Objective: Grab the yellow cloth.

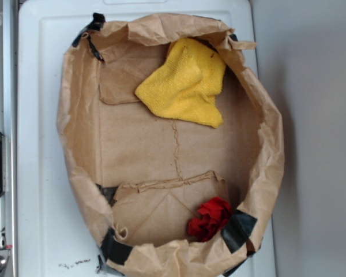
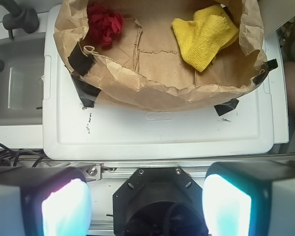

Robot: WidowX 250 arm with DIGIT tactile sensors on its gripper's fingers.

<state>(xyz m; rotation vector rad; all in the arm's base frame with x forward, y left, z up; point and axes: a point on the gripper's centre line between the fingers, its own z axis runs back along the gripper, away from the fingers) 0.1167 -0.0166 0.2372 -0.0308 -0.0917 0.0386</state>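
A: Is any brand or writing to be read?

B: None can be made out. An oval embossed mark is seen on the white lid [image 2: 160, 132] in the wrist view, but it is too blurred to be read.

A: Where is the yellow cloth [image 1: 184, 83] found?

B: It is seen inside the brown paper bag [image 1: 75, 144], lying on the bag's floor and partly up against the far wall in the exterior view. The small red cloth [image 1: 209, 218] is bunched in the opposite end, well apart from it.

A: What is shown by the wrist view alone?

B: The gripper [image 2: 146, 201] is shown with its two fingers spread wide and nothing held between them, outside the bag and apart from the cloths. A grey sink [image 2: 17, 83] is also seen beside the lid.

A: And by the exterior view?

B: The whole rim of the bag, patched with black tape [image 1: 239, 228], is shown from above.
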